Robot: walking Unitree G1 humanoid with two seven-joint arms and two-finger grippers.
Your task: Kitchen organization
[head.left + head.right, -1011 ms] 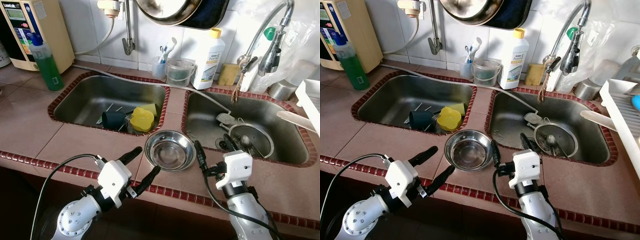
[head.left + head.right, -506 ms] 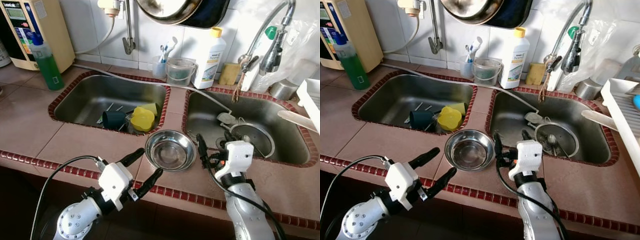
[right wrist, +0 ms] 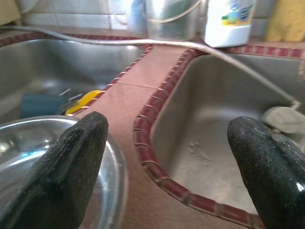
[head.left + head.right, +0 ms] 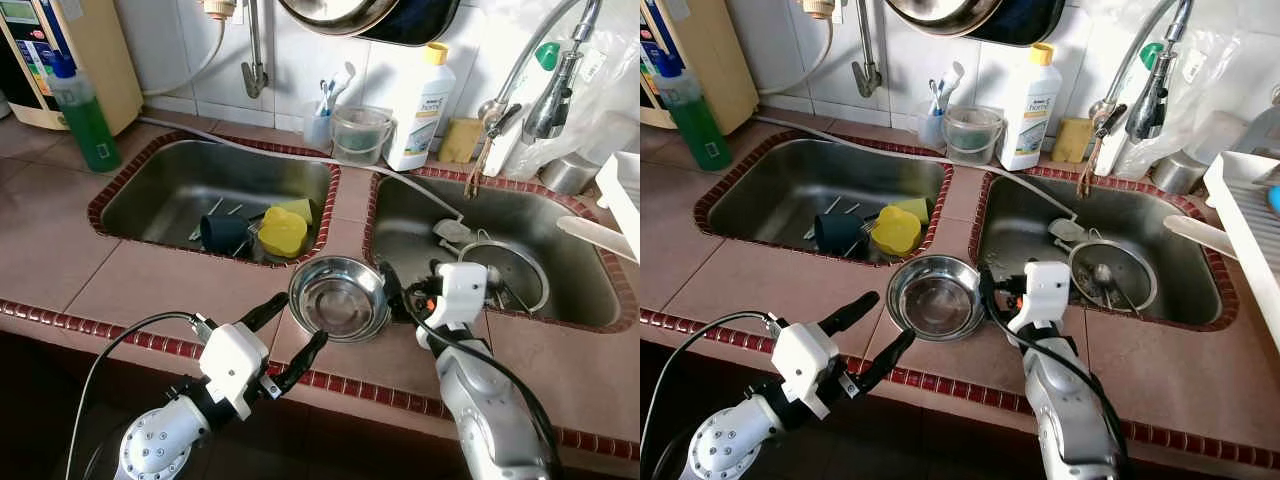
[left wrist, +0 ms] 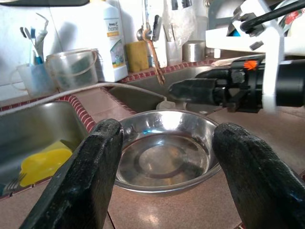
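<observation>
A round steel bowl [image 4: 338,298] stands upright on the tiled counter, on the strip in front of the divide between the two sinks. My left gripper [image 4: 297,325] is open just short of the bowl's near left rim; in the left wrist view the bowl [image 5: 164,150] lies ahead between its fingers [image 5: 90,176]. My right gripper [image 4: 410,275] is open at the bowl's right side. One of its fingers [image 3: 71,162] is over the bowl's rim [image 3: 28,152], the other is above the right sink [image 3: 214,143]. Neither gripper holds anything.
The left sink [image 4: 160,190] holds a yellow cup [image 4: 283,230], a dark cup [image 4: 222,233] and forks. A strainer [image 4: 510,272] lies in the right sink. A green bottle [image 4: 82,115], a white detergent bottle [image 4: 420,105], a tap [image 4: 545,70] and a dish rack [image 4: 1250,230] stand around.
My right gripper has reached forward to the bowl's right rim and the sink edge. The left gripper has hardly moved. The camera has shifted a little.
</observation>
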